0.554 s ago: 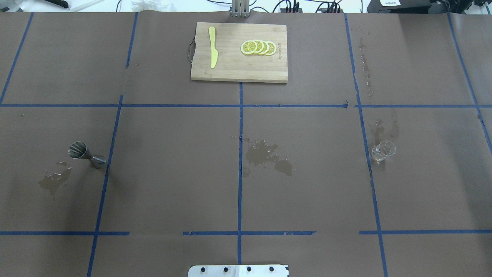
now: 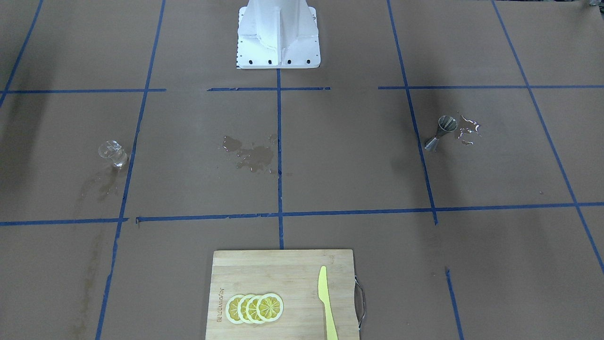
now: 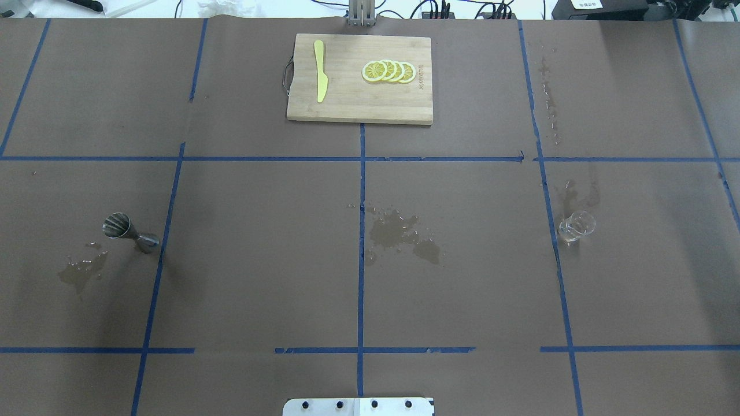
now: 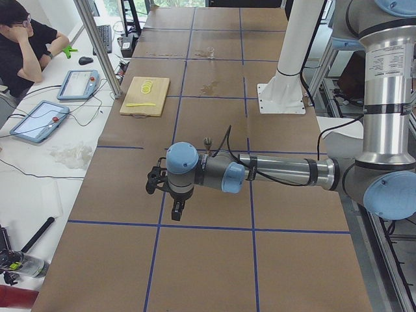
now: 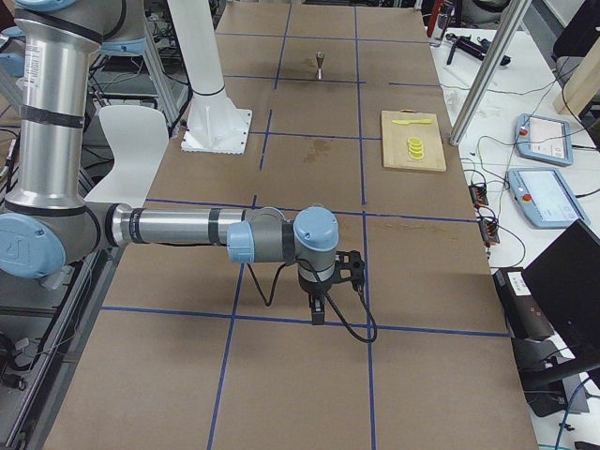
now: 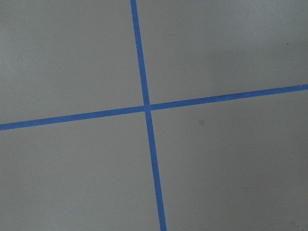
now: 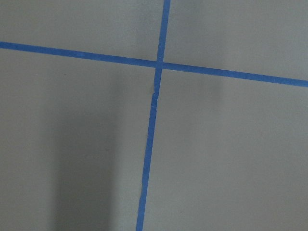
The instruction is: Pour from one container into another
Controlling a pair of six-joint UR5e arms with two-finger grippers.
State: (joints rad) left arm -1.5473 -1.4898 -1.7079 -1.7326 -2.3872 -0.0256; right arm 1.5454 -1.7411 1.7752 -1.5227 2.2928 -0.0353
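A steel jigger (image 3: pixel 130 232) stands on the left part of the brown table, with its wide cup on top; it also shows in the front-facing view (image 2: pixel 441 132). On the right part stands a small clear glass (image 3: pixel 576 226) (image 2: pixel 112 153). Neither arm appears in the overhead or front-facing views. The left gripper (image 4: pixel 176 211) shows only in the exterior left view, hanging over the table near that end, and I cannot tell whether it is open or shut. The right gripper (image 5: pixel 318 309) shows only in the exterior right view, and I cannot tell its state either. Both wrist cameras see only bare paper and blue tape.
A wooden cutting board (image 3: pixel 347 107) at the far middle carries a yellow knife (image 3: pixel 319 70) and lemon slices (image 3: pixel 388 71). Wet patches (image 3: pixel 81 271) lie at the table's centre (image 3: pixel 402 234) and beside the jigger. A person (image 4: pixel 26 39) sits at a side desk.
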